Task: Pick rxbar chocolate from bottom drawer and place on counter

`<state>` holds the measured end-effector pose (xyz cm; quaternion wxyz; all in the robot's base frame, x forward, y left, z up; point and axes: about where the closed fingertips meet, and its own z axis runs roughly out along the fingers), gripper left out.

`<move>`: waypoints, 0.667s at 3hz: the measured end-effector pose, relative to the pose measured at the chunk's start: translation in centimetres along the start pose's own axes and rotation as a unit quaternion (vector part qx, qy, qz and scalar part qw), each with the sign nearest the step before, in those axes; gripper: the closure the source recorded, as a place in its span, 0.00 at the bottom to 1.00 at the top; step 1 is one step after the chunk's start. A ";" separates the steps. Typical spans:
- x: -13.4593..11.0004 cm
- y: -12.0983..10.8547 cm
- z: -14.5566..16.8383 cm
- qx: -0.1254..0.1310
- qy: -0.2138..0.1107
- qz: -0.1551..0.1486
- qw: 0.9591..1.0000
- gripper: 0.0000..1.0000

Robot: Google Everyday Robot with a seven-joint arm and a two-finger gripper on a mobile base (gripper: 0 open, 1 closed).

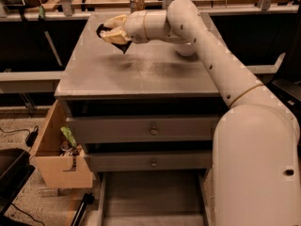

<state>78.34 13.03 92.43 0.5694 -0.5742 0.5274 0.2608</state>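
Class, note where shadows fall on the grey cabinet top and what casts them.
Camera view: light comes from above; the gripper, hanging over the far-left part of the counter and opening around the rxbar chocolate, throws a soft shadow just beneath it; the arm casts a second beside it; the open bottom drawer lies dim.

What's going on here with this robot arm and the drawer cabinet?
The robot's arm reaches across the counter. Its gripper is opening around the rxbar chocolate over the far left part of the grey top. The bar casts a shadow below and is not yet set down. The bottom drawer stands pulled open at the foot of the cabinet. So the bar is out of the drawer, and only the placing is left.
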 end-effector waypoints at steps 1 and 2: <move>0.0 0.2 0.3 -0.002 -0.001 0.000 1.000 0.14; 0.0 0.3 0.6 -0.005 -0.001 0.001 1.000 0.00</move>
